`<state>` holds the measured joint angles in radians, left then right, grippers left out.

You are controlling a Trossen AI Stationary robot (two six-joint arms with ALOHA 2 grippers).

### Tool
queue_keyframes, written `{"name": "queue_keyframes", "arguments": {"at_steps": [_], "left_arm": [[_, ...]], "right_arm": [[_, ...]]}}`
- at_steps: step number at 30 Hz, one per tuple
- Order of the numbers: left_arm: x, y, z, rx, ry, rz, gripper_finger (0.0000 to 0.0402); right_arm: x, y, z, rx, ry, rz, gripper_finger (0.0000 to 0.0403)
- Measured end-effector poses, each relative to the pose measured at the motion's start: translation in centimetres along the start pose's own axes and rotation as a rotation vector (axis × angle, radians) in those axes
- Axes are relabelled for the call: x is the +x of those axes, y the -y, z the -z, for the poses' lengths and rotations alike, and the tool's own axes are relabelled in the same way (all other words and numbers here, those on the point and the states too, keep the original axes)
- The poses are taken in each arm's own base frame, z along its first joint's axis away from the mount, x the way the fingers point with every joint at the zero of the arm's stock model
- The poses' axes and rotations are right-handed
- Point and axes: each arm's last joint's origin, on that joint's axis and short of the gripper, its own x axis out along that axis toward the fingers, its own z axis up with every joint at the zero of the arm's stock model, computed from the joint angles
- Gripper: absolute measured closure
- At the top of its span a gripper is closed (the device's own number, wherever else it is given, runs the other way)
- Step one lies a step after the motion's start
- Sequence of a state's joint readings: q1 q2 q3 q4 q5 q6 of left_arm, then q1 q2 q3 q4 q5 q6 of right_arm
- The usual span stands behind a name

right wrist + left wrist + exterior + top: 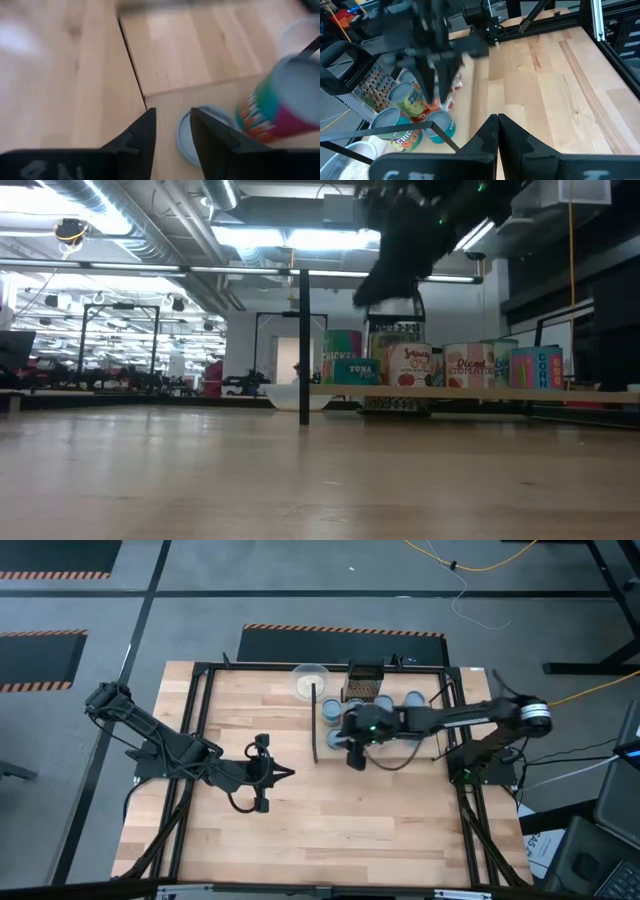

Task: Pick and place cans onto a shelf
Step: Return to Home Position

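Note:
Several cans (385, 700) stand upright on their bases on the pale shelf (215, 100) at the table's far side; the low view shows them in a row (410, 365). My right gripper (172, 114) hangs open above the shelf's near left corner, over a short can's round top (200, 135), with a taller green and pink can (280, 105) beside it. From above, the same gripper (356, 758) is at the shelf's near edge. My left gripper (288, 774) waits shut over the middle of the table, and its own view shows its fingers together (497, 122).
A whitish bowl (310, 680) and a dark grater (365, 680) stand at the far edge behind the cans. A thin black bar (315, 735) runs along the shelf's left end. Bare tabletop (350, 830) lies on the near side of both grippers.

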<state>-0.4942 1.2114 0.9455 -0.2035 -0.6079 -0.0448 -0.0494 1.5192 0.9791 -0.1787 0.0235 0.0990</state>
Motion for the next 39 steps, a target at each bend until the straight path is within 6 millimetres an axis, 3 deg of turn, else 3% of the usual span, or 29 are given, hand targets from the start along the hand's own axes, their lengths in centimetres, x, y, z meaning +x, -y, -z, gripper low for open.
{"name": "queue_keyframes", "arguments": {"at_steps": [10, 17, 24, 31, 39], "left_arm": [[0.0, 0.1, -0.1, -0.007, 0.013, 0.018, 0.0401], [0.0, 0.1, -0.2, -0.010, 0.016, 0.027, 0.0401], [0.0, 0.1, -0.2, -0.014, 0.021, 0.027, 0.0401], [0.0, 0.1, -0.3, -0.016, 0.023, 0.027, 0.0401], [0.0, 0.1, -0.3, -0.019, 0.025, 0.027, 0.0401]], "right_arm": [[-9.7, 0.1, -1.6, 0.001, 0.166, -0.017, 0.0279], [-16.0, 0.3, -0.4, 0.006, 0.223, -0.024, 0.0279], [-21.1, 0.7, 1.9, 0.036, 0.250, -0.029, 0.0279], [-24.2, 1.0, 4.2, 0.060, 0.292, -0.037, 0.0279], [-24.0, 1.5, 9.2, 0.098, 0.332, -0.048, 0.0279]]}}
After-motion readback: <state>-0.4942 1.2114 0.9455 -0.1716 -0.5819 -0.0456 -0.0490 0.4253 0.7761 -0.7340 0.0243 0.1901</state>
